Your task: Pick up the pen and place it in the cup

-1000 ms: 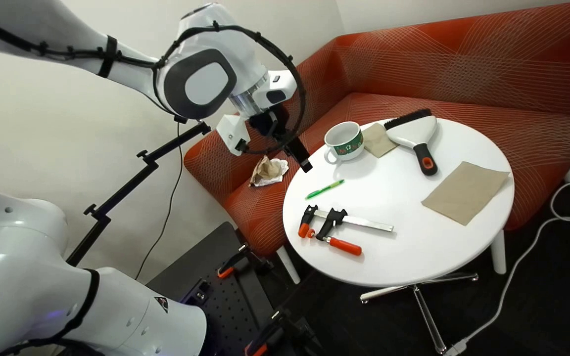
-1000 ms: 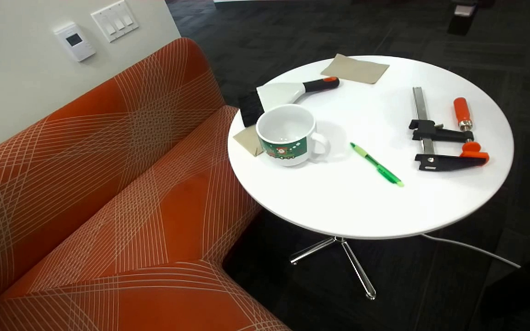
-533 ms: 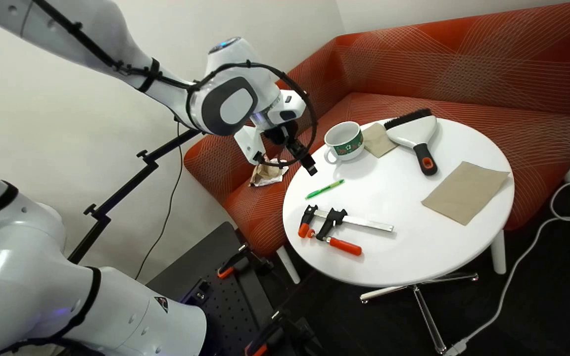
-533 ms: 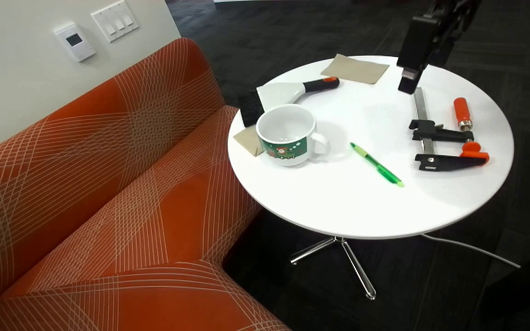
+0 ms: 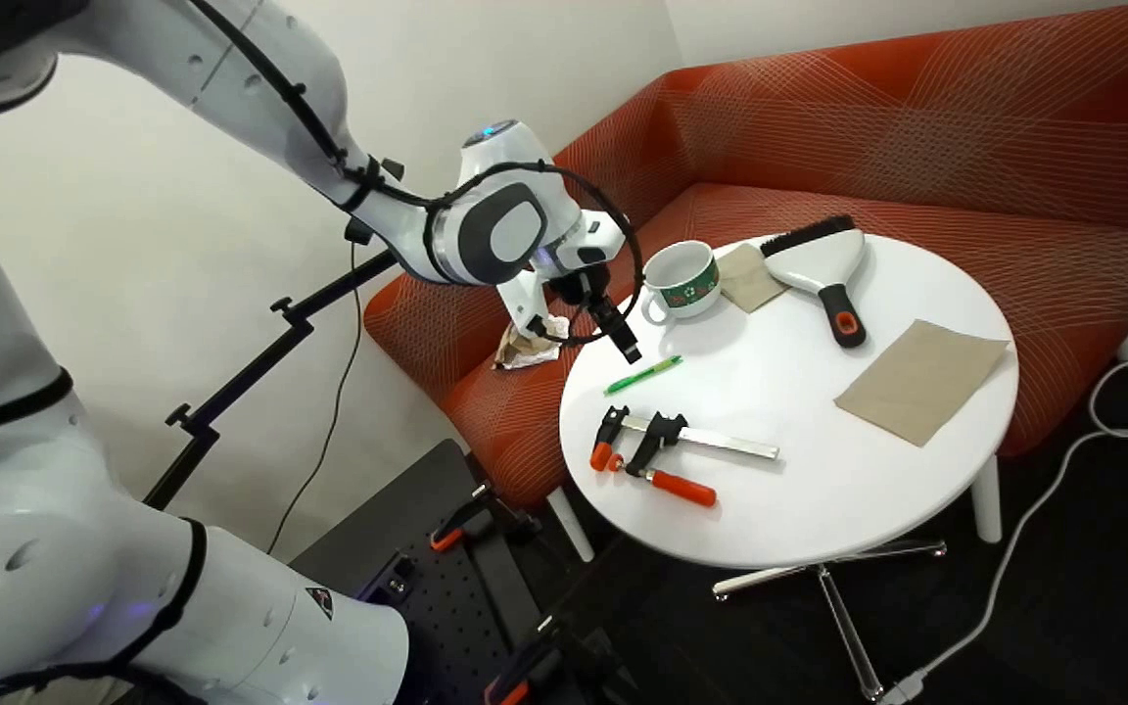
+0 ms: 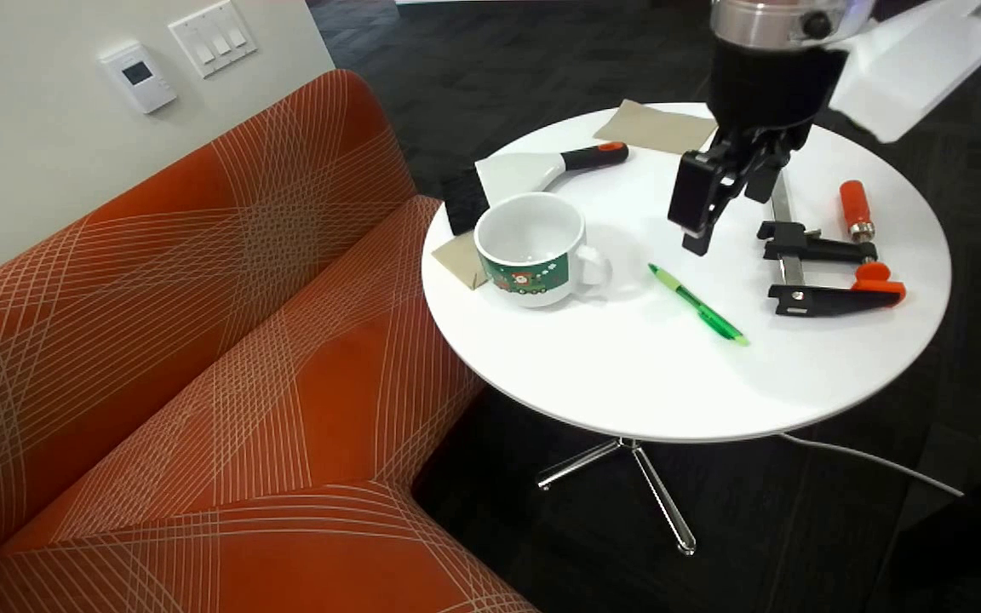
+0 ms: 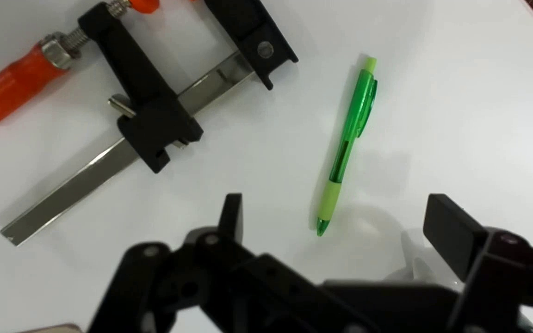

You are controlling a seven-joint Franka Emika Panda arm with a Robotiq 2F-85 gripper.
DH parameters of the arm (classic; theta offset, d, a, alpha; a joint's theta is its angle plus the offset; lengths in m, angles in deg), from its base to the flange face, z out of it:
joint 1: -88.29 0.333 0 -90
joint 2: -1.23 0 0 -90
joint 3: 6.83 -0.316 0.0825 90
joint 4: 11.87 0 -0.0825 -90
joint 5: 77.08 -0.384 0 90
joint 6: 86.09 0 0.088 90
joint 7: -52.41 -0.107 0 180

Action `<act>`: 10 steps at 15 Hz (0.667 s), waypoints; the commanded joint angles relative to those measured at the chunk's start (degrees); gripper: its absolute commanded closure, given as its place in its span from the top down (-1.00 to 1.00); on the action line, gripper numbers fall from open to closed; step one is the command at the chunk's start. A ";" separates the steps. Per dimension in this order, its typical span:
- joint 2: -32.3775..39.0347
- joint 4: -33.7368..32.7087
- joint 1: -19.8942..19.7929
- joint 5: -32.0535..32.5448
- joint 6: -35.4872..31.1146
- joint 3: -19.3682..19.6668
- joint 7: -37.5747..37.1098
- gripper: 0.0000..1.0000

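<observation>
The green pen [image 6: 698,305] lies flat on the white round table [image 6: 610,383]; it also shows in an exterior view [image 5: 643,375] and in the wrist view [image 7: 353,115]. The white cup [image 6: 533,285] with a green printed band stands upright beside it, its handle toward the pen; it also shows in an exterior view [image 5: 686,294]. In the wrist view only a bit of the cup shows behind the right finger. My gripper [image 7: 335,203] is open and empty, above the table near the pen. The pen's tip appears between the fingers in the wrist view. The gripper shows in both exterior views [image 6: 727,220] [image 5: 631,354].
A black-and-orange bar clamp [image 6: 806,249] lies close to the pen, also in the wrist view [image 7: 155,111]. A white brush [image 5: 819,266] with a dark handle and brown paper pieces [image 5: 921,382] lie farther across. An orange sofa [image 5: 819,127] borders the table.
The arm has moved down and toward the pen, over the table. The gripper has come into full view in an exterior view. The pen, cup and clamp have not moved.
</observation>
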 commanded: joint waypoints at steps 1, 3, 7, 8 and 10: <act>5.69 -5.63 3.35 -0.55 -0.37 2.49 -2.61 1.00; 8.14 -8.02 4.82 -0.64 -0.13 3.92 -3.23 1.00; 12.36 -11.87 6.20 -1.17 0.62 5.85 -4.45 1.00; 13.23 -12.57 6.08 -1.47 0.87 5.94 -4.22 1.00; 14.92 -13.81 5.94 -2.09 1.16 6.09 -4.00 1.00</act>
